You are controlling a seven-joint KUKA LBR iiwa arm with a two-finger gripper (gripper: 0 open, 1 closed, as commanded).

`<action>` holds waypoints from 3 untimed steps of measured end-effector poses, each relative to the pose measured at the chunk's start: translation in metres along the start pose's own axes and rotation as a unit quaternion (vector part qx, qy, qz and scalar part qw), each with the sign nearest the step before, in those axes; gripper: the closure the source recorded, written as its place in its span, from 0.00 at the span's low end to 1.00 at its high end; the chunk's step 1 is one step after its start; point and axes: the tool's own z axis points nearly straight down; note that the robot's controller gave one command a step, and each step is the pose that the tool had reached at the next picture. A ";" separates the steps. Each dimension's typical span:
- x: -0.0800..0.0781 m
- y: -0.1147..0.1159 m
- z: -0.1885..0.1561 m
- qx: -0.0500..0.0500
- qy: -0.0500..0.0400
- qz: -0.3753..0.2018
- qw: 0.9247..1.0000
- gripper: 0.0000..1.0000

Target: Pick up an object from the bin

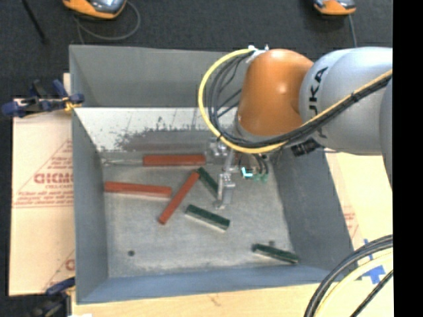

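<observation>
A dark green bar is lying tilted at the bin's centre, at ten o'clock of the gripper, its open-or-closed state being impossible to tell, and a clean pick is likely calling for straddling the bar's narrow width.

We see a rounded silver-grey arm with black KUKA lettering, capped by a glossy orange cover. Yellow and black cables loop around that cover, and beneath it is a slim metal hand with a small green-lit part beside it.
</observation>
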 end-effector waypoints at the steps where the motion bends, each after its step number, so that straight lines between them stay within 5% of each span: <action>1: 0.018 -0.006 0.112 0.000 0.004 0.022 1.000 0.00; 2: 0.016 -0.006 0.107 0.000 0.000 0.023 1.000 1.00; 3: 0.005 -0.015 0.109 0.001 -0.002 -0.184 0.983 1.00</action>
